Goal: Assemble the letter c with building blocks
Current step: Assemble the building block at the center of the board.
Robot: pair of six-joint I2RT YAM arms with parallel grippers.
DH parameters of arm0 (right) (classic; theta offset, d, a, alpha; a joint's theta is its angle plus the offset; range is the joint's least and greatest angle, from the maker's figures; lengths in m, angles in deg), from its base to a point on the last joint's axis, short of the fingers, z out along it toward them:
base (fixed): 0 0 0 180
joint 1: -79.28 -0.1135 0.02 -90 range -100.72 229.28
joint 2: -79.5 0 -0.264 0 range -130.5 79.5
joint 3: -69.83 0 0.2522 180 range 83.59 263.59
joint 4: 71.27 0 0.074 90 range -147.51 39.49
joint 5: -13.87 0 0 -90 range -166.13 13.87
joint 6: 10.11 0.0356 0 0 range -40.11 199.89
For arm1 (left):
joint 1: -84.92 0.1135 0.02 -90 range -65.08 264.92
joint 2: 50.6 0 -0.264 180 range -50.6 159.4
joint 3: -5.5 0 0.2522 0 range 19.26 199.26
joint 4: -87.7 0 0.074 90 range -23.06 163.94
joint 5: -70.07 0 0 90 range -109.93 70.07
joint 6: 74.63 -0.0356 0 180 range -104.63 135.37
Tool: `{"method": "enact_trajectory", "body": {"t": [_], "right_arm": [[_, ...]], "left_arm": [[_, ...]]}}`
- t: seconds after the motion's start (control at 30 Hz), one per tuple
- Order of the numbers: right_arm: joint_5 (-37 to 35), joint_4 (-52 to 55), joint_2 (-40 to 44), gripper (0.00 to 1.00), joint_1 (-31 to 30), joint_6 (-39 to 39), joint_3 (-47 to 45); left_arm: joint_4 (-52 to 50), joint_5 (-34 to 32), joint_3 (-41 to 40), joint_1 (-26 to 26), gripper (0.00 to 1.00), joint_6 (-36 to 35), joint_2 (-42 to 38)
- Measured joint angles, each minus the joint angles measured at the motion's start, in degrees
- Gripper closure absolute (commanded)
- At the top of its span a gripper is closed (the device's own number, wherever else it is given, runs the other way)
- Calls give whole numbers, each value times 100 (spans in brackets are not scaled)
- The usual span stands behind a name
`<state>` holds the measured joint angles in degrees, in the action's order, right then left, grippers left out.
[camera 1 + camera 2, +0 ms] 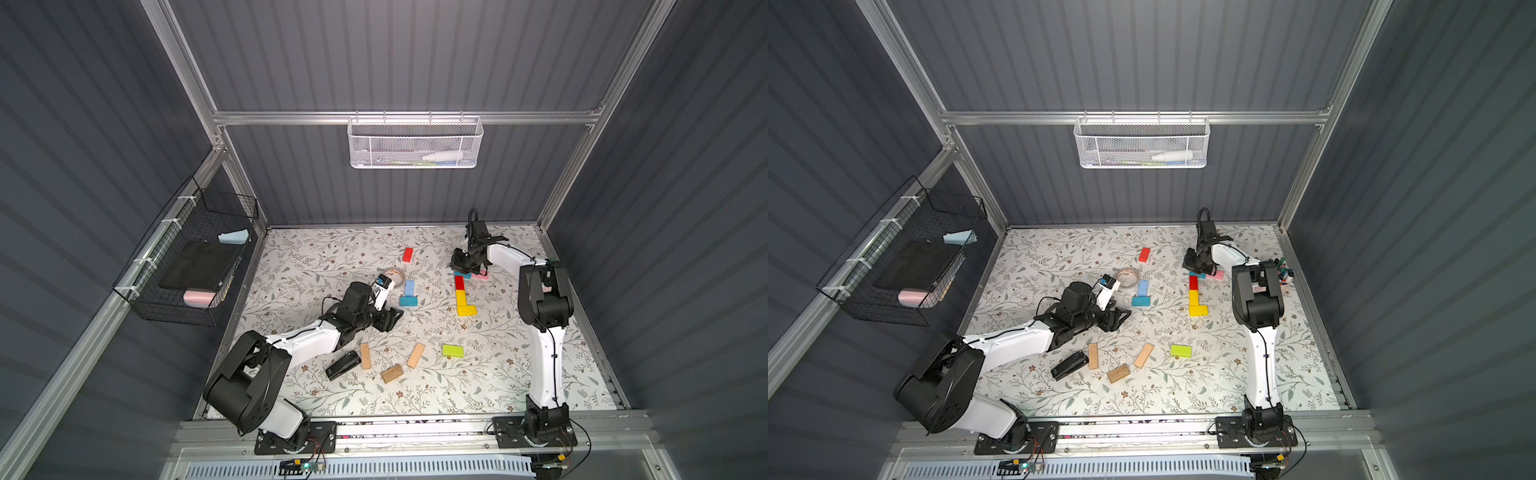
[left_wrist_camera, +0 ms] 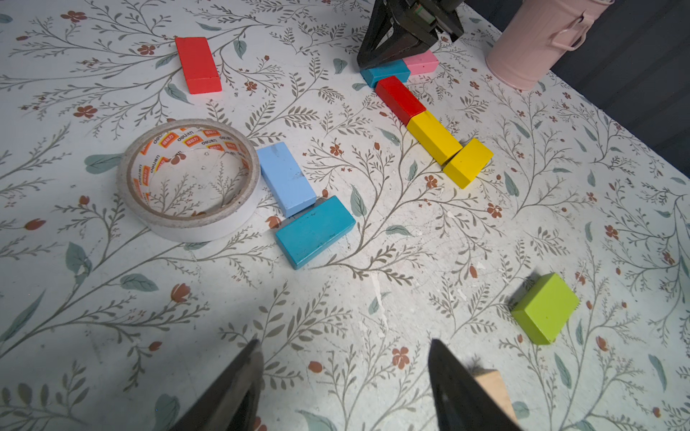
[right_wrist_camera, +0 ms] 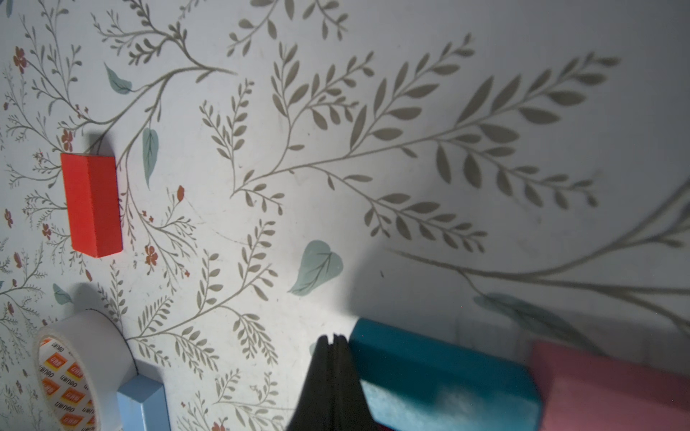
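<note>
Farthest left, the stapler (image 1: 342, 365) and three tan blocks (image 1: 392, 372) lie behind and beside the left gripper (image 2: 343, 347). It hovers low over bare table, jaws spread, nothing between them. Near ahead of it, a light-blue block (image 2: 285, 179) butts against a loose teal block (image 2: 315, 231), with the tape (image 2: 186, 179) just beside the light-blue one. A spare red block (image 2: 198, 63) lies farther ahead. A lime block (image 2: 545, 308) sits off to the side, toward the other arm.

Further right is the letter so far. A yellow foot block (image 2: 468, 162) makes the lower arm. A yellow block (image 2: 433, 136) and a red block (image 2: 399, 99) lie end to end as the spine. A teal block (image 2: 384, 71) and a pink block (image 2: 422, 61) make the upper arm, near the pink cup (image 2: 537, 41).

The right gripper (image 3: 332, 340) is clenched on nothing, its tips down at the table against the teal block's free end, on the side away from the pink one.

I judge the step in hand to be nudging the upper arm square against the spine. The lower arm is one block against the upper arm's two, so the letter looks one block short. The next move would be to lift the right tips clear without dragging the teal block. Then a loose block, the lime one lying closest, should be taken across its narrow width and set end to end beside the yellow foot, without knocking the spine.
</note>
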<state>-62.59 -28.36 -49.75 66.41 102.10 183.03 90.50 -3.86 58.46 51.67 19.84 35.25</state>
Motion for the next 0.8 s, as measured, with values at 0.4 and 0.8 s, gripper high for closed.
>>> {"method": "enact_trajectory", "body": {"t": [0.4,0.8], "right_arm": [[313,-111,186,80,-168,-330,-55],[52,-398,2387,37,-420,35,-1794]], "left_arm": [[0,-22,-2,0,32,-39,0],[-94,-133,-7,0,31,9,-170]]}}
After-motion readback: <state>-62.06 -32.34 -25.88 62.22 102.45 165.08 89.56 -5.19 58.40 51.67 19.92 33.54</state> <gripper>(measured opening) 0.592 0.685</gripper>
